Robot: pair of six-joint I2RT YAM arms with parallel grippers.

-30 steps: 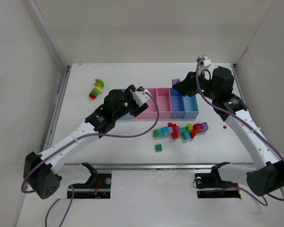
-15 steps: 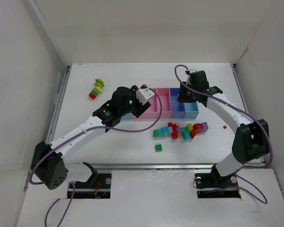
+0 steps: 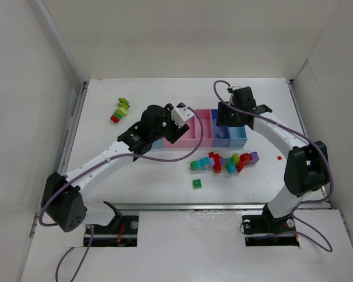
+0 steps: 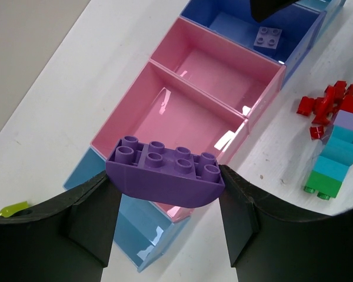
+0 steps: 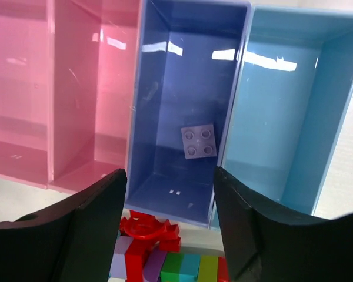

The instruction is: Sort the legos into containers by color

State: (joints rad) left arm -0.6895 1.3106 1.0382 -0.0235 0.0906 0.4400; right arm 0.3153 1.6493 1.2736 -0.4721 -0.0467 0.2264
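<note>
Top camera first. Both arms are out over the containers (image 3: pixel 242 141), and I count five joined trays, including the light-blue one half hidden under the left arm. The left tool (image 3: pixel 172 124) hangs over the left end of the row, and the right tool (image 3: pixel 225 119) hangs over the purple-blue tray (image 3: pixel 219 140). The loose legos on the bench (image 3: pixel 135 182) come to four lots:
- one long mixed chain (image 3: pixel 223 161), on the near side of both tools
- one lone green brick (image 3: pixel 197 184), nearer still
- one tiny red piece (image 3: pixel 279 157), out to the right tool's right
- one small stack (image 3: pixel 120 110), well off to the left tool's left

Left wrist camera now. The left tool is clamped on one purple arched brick (image 4: pixel 165 176), studs up, pinched between the two fingers. Under it are the light-blue end tray and the wide pink tray (image 4: pixel 182 117). The purple-blue tray lies beyond the two pink ones. I read this as the carry step. The next move needs a reach across both pink trays before letting go, and the other arm is parked right there, so it has to give way.

Right wrist camera. The fingers (image 5: pixel 88 229) stand wide apart with nothing between them. One lilac square brick (image 5: pixel 199 141) lies flat on the purple-blue tray's floor, straight beneath the tool. Four trays show here: two pink to the tool's left, the purple-blue below, and one light blue to its right. That drop looks finished. Next the right tool should lift clear and go for the chain, whose stuck bricks will likely need prying apart.
</note>
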